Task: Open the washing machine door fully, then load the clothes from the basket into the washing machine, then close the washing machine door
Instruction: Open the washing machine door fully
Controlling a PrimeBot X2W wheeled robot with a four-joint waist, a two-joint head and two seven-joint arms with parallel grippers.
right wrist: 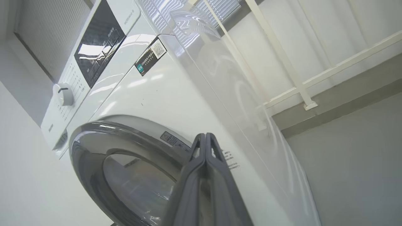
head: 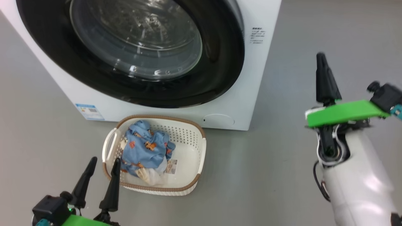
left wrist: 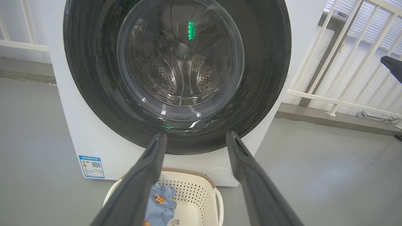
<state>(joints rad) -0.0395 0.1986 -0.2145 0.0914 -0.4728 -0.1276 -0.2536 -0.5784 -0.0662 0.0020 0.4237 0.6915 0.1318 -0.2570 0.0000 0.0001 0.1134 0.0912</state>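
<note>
The washing machine [head: 251, 78] stands in front of me with its washing machine door [head: 216, 62] closed, a black ring around clear glass. On the floor before it sits the basket [head: 188, 150], holding the clothes [head: 146, 150], a light blue printed bundle over a cream piece. My left gripper [head: 105, 159] is open at the basket's near left corner, empty, and its fingers [left wrist: 251, 175] point at the door [left wrist: 94, 78]. To the machine's right, my right gripper [head: 320, 56] is raised and shut on nothing. In the right wrist view my right gripper [right wrist: 205, 135] points at the door's rim [right wrist: 94, 147].
Grey floor lies around the machine. A white railing [left wrist: 329, 78] runs behind and to its right. A blue label sticker [head: 89, 112] and a small round flap [head: 218, 120] sit low on the front. The control panel and dial [right wrist: 62, 94] are on top.
</note>
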